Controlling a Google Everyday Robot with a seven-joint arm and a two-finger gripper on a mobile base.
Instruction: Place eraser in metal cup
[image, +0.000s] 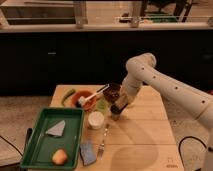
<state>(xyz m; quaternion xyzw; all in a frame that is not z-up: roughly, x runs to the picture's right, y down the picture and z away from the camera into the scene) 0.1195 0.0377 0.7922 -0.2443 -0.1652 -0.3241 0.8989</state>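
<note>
Item: end effector (116, 109), lowered over the middle of the table (150, 145), a little toward the far edge; whether it grips anything cannot be told.
Item: metal cup (115, 116), directly beneath it, mostly hidden.
Item: eraser, not discernible; likely at the end effector or already in the cup.
Status, judged: placement step under way; release and withdrawal remain.
</note>
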